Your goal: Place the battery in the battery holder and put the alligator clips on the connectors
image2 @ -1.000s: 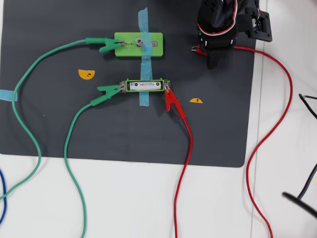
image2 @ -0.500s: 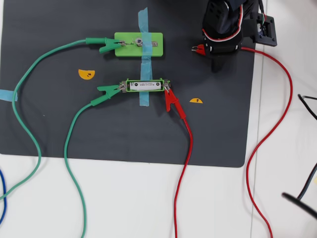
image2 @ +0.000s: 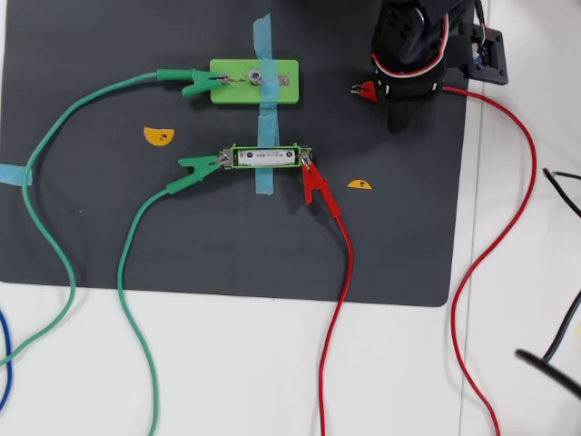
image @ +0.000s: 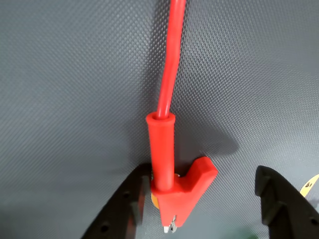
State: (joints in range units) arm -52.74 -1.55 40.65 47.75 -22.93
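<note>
Gripper (image: 202,209) jaws stand apart around the loose red alligator clip (image: 174,184), touching only its left side. Risk: uneven closure may twist or eject the clip, since its lever juts sideways and the stiff red wire (image: 169,64) pulls back.

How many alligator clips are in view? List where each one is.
4: green clip on the upper block, green clip and red clip on the battery holder, red clip at the end effector.

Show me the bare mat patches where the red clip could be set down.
Free: the mat below the holder, between green wire and red wire; also its top-left corner. Crowded: between block and holder, where clips and tape meet.
</note>
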